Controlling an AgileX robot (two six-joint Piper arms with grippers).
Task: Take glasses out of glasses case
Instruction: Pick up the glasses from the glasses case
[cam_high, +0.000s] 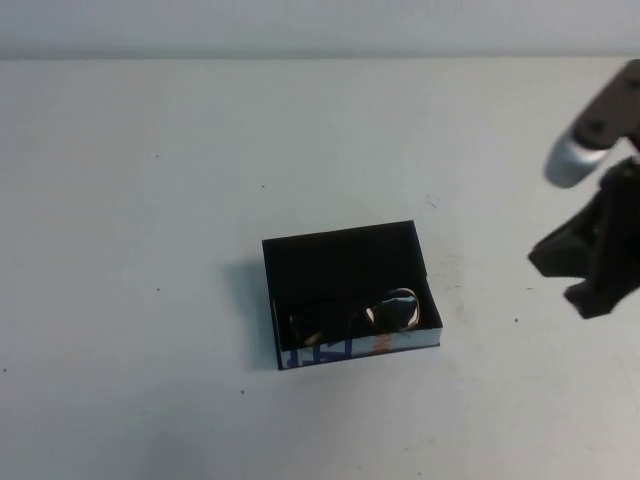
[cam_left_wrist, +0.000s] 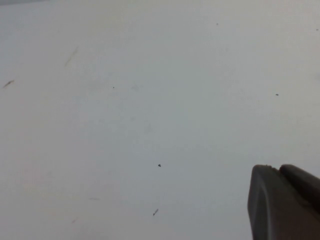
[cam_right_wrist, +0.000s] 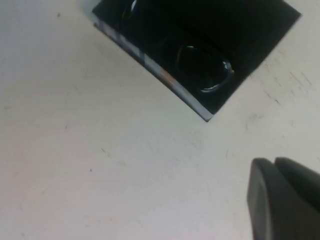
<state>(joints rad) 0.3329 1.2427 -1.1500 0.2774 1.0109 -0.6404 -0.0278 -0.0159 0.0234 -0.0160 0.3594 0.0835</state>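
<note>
Glasses (cam_high: 385, 312) lying inside glasses case (cam_high: 345, 255), mid-table (cam_high: 150, 200). Right gripper (cam_high: 600, 270) hovering well right of case, jaw state unclear. Left gripper (cam_left_wrist: 282, 202) over bare tabletop, jaw state unclear too.

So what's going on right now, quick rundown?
Right tool raised right of the case, holding nothing. Left tool off over bare table. Glasses inside the case. Nothing in the way.

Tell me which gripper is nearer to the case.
The right gripper: it hangs just right of the case, which holds the glasses. The left gripper sees only bare table.
</note>
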